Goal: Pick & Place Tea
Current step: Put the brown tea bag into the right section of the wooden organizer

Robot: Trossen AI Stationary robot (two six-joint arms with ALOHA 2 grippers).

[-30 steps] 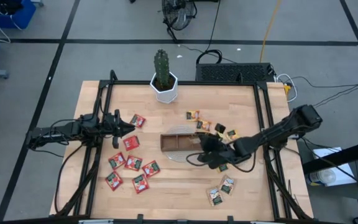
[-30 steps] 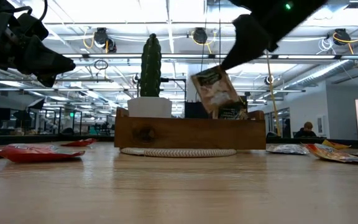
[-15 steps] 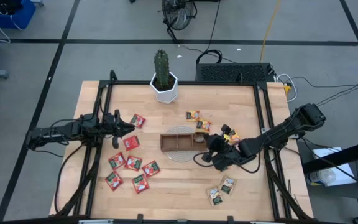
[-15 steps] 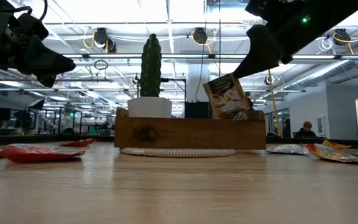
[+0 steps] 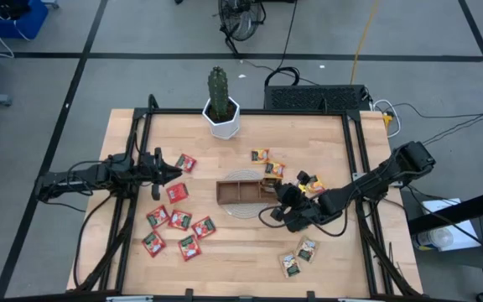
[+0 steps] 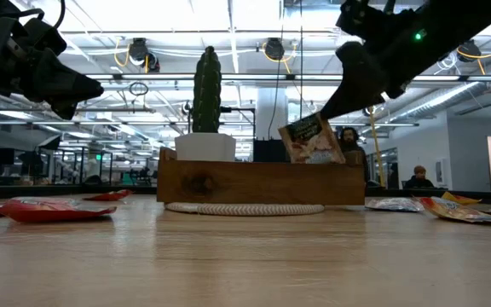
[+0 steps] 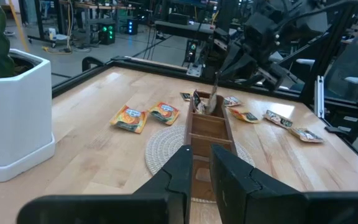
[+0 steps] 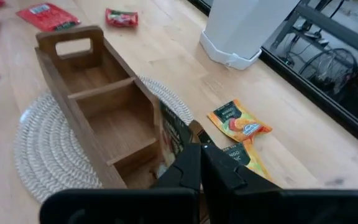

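The brown wooden tray (image 5: 241, 191) sits on a round woven mat in the middle of the table. My right gripper (image 5: 278, 201) hovers over the tray's right end, shut on a dark sachet with a cream picture (image 6: 312, 141). Several red sachets (image 5: 174, 220) lie flat left of the tray. Orange-yellow ones (image 5: 267, 161) lie beyond its right end, and two grey-white ones (image 5: 298, 256) lie nearer the near edge. My left gripper (image 5: 171, 173) is slightly open and waits above the red sachets. My right gripper pinches the sachet's upper edge (image 8: 188, 140) between its two fingers, slanting down from above and from the table's right. The sachet hangs nearly upright below the fingers. Its lower part (image 6: 309, 158) dips behind the tray's wall into the right-hand compartment; whether it touches the floor cannot be told.
A cactus in a white pot (image 5: 221, 113) stands at the far edge, behind the tray. Black frame rails (image 5: 360, 176) run along the table's left and right sides. Bare wood (image 5: 241, 252) lies between the tray and the near edge.
My right gripper has come down over the tray's right end. The sachet, which hung clear above the tray wall, has sunk with it, and its lower edge is now behind the wall. The left arm has kept still.
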